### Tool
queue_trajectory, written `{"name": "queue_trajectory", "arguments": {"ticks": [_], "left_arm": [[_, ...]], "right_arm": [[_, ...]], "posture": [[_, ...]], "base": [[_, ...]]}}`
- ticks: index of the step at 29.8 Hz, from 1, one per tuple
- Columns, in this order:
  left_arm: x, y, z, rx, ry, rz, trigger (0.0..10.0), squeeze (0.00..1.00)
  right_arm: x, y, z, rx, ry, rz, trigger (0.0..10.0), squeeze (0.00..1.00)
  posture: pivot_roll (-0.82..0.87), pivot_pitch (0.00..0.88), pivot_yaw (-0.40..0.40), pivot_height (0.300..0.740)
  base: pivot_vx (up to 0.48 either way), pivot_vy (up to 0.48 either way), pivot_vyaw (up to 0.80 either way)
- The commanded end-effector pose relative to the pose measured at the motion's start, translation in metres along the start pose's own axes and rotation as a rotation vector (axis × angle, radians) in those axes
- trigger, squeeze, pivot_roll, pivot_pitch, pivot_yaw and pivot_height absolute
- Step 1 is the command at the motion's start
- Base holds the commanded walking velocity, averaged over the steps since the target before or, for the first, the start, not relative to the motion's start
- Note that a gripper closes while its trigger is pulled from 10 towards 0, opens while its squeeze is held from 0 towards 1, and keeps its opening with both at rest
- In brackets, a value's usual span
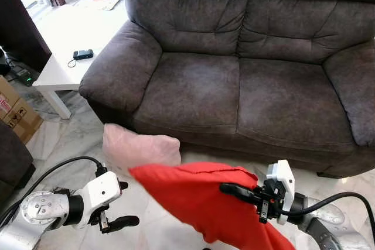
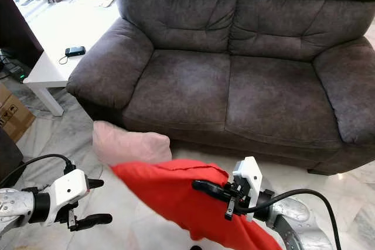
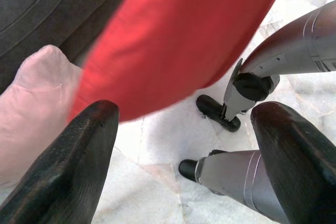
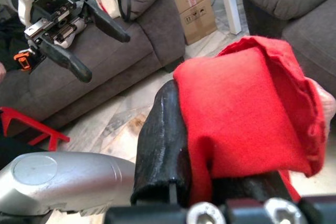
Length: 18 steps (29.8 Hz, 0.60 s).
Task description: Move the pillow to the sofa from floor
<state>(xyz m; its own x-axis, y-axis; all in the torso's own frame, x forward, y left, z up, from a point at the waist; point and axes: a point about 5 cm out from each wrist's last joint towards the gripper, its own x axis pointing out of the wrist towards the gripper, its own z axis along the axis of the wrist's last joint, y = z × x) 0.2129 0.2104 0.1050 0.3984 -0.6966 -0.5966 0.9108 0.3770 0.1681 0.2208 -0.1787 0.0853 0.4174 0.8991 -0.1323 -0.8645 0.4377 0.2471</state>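
The right tool [image 1: 234,192] pinches one red pillow [image 1: 199,200] between its two black fingers, holding it in the air above the marble floor [image 1: 76,139], in front of the sofa [image 1: 234,74] and not yet on it. The left tool [image 1: 120,204] holds nothing; its two fingers are spread apart, hanging low just beside the red pillow's left end. There are two pillows: the red one in the grip, and one pale pink pillow [image 1: 140,147] lying on the floor against the sofa's front, below its left armrest. One dark grey sofa has two seat cushions, both bare. One white desk [image 1: 64,45] to the sofa's left carries a small black device [image 1: 83,54]. One cardboard box [image 1: 17,112] sits on the floor beside it.
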Motion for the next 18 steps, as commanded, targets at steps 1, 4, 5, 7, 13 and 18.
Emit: {"name": "queue_trajectory", "arguments": {"ticks": [1,4,5,7,13,18], "left_arm": [[-0.007,0.001,-0.001,0.017,0.015,-0.004,10.0,0.00],[-0.008,-0.002,-0.003,0.027,0.023,-0.023,10.0,0.00],[-0.009,-0.004,-0.005,0.030,0.030,-0.033,10.0,0.00],[-0.009,-0.008,-0.009,0.045,0.050,-0.053,10.0,0.00],[-0.006,-0.016,-0.021,0.080,0.094,-0.093,10.0,0.00],[-0.005,-0.010,-0.026,0.100,0.080,-0.043,10.0,0.00]], "right_arm": [[0.004,0.008,0.027,-0.087,-0.111,0.078,10.0,0.00],[0.003,0.009,0.029,-0.087,-0.118,0.096,10.0,0.00],[0.003,0.010,0.029,-0.088,-0.117,0.101,10.0,0.00],[0.002,0.010,0.030,-0.090,-0.115,0.115,10.0,0.00],[0.000,0.015,0.036,-0.096,-0.132,0.167,10.0,0.00],[-0.001,0.020,0.043,-0.107,-0.153,0.218,10.0,0.00]], "posture": [[0.03,0.115,-0.002,0.740],[0.03,0.116,-0.003,0.740],[0.03,0.118,-0.003,0.740],[0.03,0.118,-0.004,0.740],[0.03,0.123,-0.005,0.740],[0.03,0.124,-0.007,0.740]], "base": [[0.000,0.000,0.00],[0.000,0.000,0.00],[0.000,0.000,0.00],[0.000,0.000,0.00],[0.000,0.000,0.00],[0.000,0.000,0.00]]}}
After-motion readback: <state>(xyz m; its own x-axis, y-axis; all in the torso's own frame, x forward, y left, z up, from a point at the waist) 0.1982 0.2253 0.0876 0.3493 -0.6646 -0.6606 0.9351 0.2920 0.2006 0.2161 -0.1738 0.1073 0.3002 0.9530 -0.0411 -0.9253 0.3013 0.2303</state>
